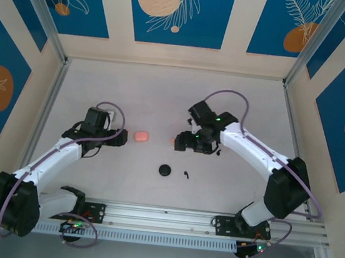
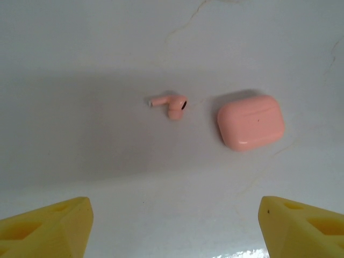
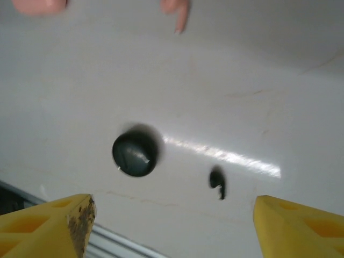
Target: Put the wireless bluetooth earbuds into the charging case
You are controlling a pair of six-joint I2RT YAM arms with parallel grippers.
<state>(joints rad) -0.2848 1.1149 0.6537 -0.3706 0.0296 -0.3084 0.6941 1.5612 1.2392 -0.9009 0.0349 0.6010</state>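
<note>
On the table (image 1: 164, 90), the left gripper (image 2: 174, 228) and right gripper (image 3: 172, 226) gape wide, holding nothing; the pink case (image 2: 250, 122) lies shut between them; a black disc (image 3: 135, 152) sits nearer; a pink earbud (image 2: 171, 104) lies beside the case; a black earbud (image 3: 217, 183) beside the disc.

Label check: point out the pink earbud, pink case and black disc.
pink earbud (image 2: 173, 106), left wrist view, on its bulb end.
pink case (image 2: 250, 122), left wrist view, middle of top face.
black disc (image 3: 135, 153), right wrist view, middle of top.

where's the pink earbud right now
In the left wrist view the pink earbud lies on the table just left of the pink case, not touching it.
</note>
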